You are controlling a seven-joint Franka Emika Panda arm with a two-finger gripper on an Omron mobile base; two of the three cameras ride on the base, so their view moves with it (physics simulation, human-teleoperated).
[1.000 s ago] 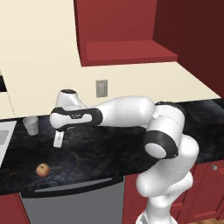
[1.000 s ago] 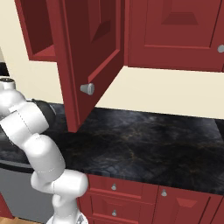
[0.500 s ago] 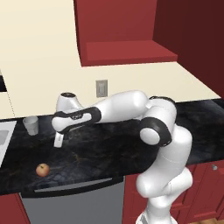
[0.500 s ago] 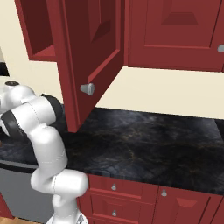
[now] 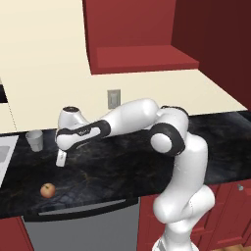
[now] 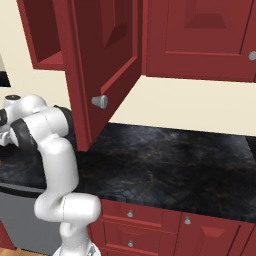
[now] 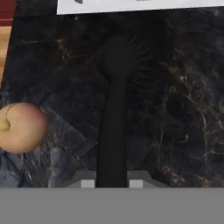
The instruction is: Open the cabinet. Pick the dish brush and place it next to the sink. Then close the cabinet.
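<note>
The desk [image 5: 122,162] looks like polished black stone with pale and brownish veins and a faint sheen. The cabinet [image 6: 107,55] wears smooth, satin dark red paint; its knob [image 6: 100,101] looks like dull grey metal. The dish brush [image 7: 114,109] is matt black, plastic-looking, with fine bristles round its head. The apple [image 7: 19,127] has smooth, softly shining skin. The cup [image 5: 34,140] looks like translucent white plastic. The sink [image 5: 6,153] rim is matt pale grey

Dish brush [image 7: 113,113] handle end behind tool [image 7: 112,180]
</note>
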